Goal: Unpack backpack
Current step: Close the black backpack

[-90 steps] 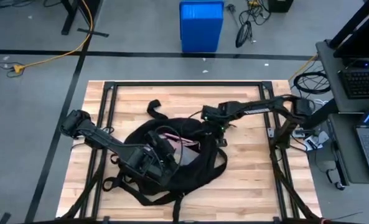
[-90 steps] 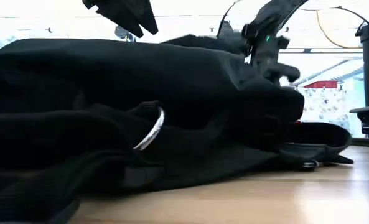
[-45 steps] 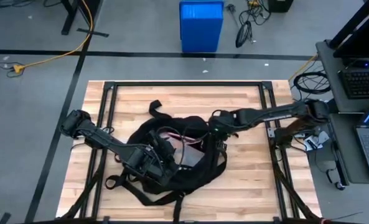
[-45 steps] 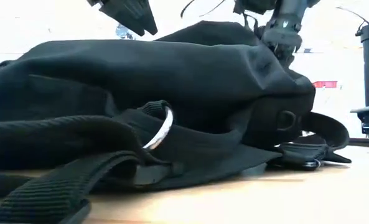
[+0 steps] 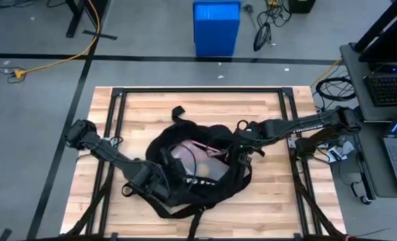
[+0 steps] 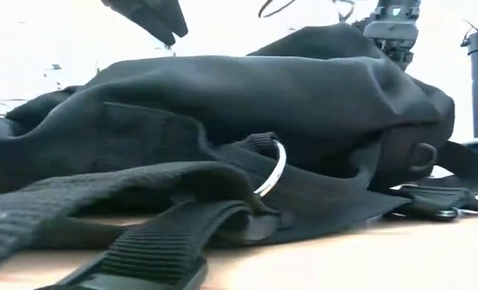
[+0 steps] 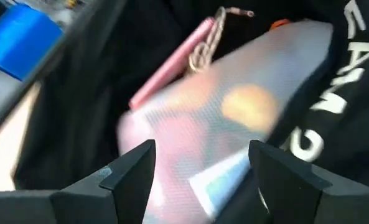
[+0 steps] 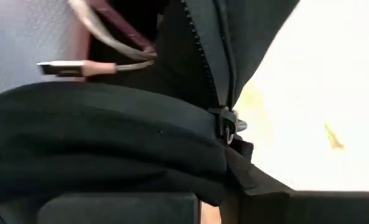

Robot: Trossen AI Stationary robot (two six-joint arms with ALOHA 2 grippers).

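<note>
On my left, my left jaws (image 7: 200, 171) stand open and empty, poised at the mouth of the backpack (image 5: 198, 167), which lies slumped in the middle of the wooden bench (image 5: 265, 207) with its straps trailing toward the near edge. Through my left wrist view I look straight into the opening: a translucent mesh pouch (image 7: 246, 118) with something pinkish and orange inside, a beige cable (image 7: 184, 62) coiled beside it, and part of the white lettering (image 7: 333, 93) on the black fabric. From above, the same pale pouch (image 5: 188, 157) shows in the gap, so the bag is unzipped and spread.

Moving right, my right jaws (image 5: 242, 144) sit at the far right rim of the opening. My right wrist view shows the zipper track and its pull (image 8: 228, 127) just ahead, with bag fabric bunched over my fingers; I appear to be gripping the rim, but I cannot tell how tightly closed I am.

As I judge it, the opening step is done, but nothing yet lies out on the bench. Everything inside remains to be lifted out, the pouch likely first.
</note>
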